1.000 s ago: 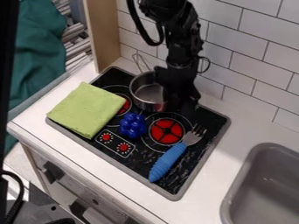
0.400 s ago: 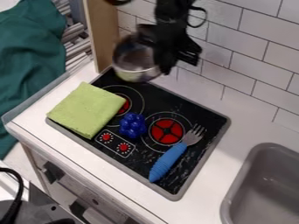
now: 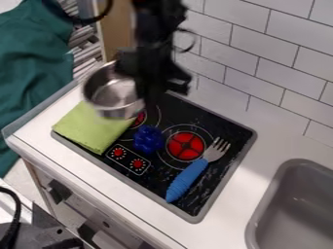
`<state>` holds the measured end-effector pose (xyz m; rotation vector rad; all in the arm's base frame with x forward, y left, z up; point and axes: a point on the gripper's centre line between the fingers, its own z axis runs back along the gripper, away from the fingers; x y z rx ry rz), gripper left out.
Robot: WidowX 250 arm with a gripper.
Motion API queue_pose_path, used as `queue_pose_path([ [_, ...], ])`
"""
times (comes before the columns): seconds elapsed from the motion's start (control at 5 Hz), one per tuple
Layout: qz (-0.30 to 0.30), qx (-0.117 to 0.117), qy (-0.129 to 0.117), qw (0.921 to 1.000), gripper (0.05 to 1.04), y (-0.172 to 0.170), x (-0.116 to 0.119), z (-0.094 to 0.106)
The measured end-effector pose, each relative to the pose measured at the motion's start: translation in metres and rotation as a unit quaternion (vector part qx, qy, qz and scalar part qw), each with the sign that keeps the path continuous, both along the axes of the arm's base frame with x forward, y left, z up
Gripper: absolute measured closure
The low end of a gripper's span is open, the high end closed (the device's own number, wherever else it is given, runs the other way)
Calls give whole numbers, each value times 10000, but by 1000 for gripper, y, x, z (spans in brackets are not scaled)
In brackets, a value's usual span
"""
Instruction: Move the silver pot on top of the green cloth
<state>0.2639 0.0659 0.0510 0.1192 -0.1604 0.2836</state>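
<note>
My gripper (image 3: 145, 99) is shut on the right side of the silver pot (image 3: 112, 96), at the upper left of the stove. The pot hangs in the air over the far end of the green cloth (image 3: 94, 130) and hides part of it. Folded flat, the cloth lies across the stove's left edge and the white counter. The arm and gripper cover the pot's right edge, so the exact grip spot is hidden.
On the black stove (image 3: 224, 127) lie a blue grape-like toy (image 3: 148, 139) and a fork with a blue handle (image 3: 187, 179). A grey sink (image 3: 296, 209) is at the lower right. A wooden panel (image 3: 117, 31) and tiled wall (image 3: 260, 58) stand behind.
The pot has been lifted off the back of the stove in my gripper. Both have moved left, and since the latest earlier frame also toward the front, over the cloth.
</note>
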Motion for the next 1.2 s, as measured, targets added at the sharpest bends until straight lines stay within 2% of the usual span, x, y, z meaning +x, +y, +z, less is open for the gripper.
queue_pose_path([
  [0.2, 74, -9, -15, 10000, 1025, 10, -8, -9],
  [0.8, 145, -22, 495, 9987, 1025, 55, -18, -56],
  [1.2, 73, -50, 519, 9986, 1025, 58, -10, -67],
])
